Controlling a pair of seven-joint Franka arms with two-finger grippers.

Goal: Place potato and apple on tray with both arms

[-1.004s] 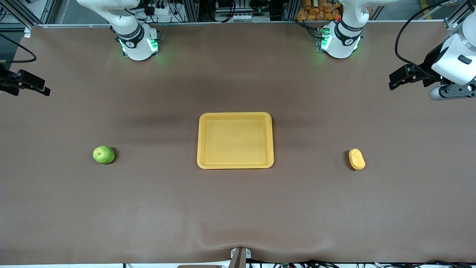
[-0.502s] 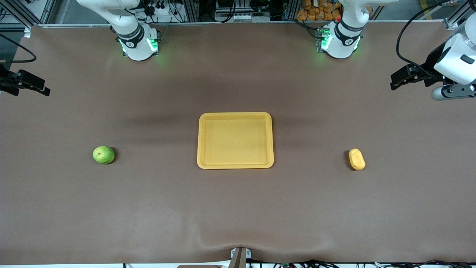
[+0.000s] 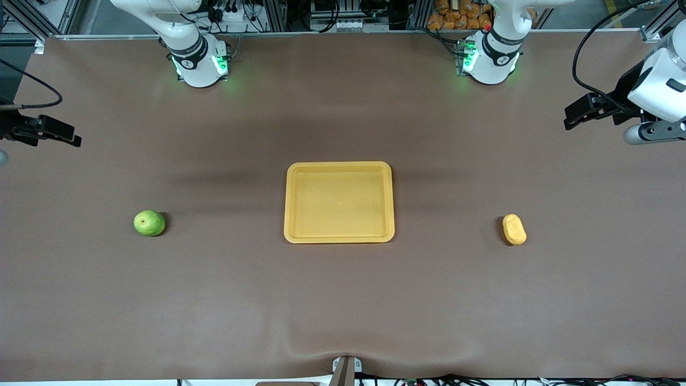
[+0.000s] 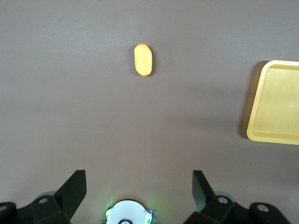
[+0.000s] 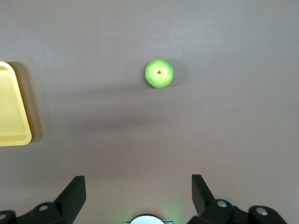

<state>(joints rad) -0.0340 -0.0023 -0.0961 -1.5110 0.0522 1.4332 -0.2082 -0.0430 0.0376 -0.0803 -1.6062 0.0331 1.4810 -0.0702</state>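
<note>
The yellow-orange tray (image 3: pixel 339 202) lies empty at the table's middle. The green apple (image 3: pixel 149 223) lies on the cloth toward the right arm's end, and the potato (image 3: pixel 514 229) toward the left arm's end. My right gripper (image 3: pixel 60 137) hangs open and empty over bare cloth at its end of the table, apart from the apple. My left gripper (image 3: pixel 576 114) hangs open and empty over bare cloth at its end, apart from the potato. The left wrist view shows the potato (image 4: pixel 143 59), a tray corner (image 4: pixel 275 100) and the open left gripper (image 4: pixel 139 186). The right wrist view shows the apple (image 5: pixel 159 73), a tray corner (image 5: pixel 11 107) and the open right gripper (image 5: pixel 138 189).
The two arm bases (image 3: pixel 201 61) (image 3: pixel 487 59) with green lights stand along the table's back edge. A small bracket (image 3: pixel 345 370) sits at the front edge, where the brown cloth ripples. Wide bare cloth surrounds the tray.
My right gripper has moved a little down and inward over the table in the front view. My left gripper has shifted slightly toward its table end. The apple, potato and tray have not moved.
</note>
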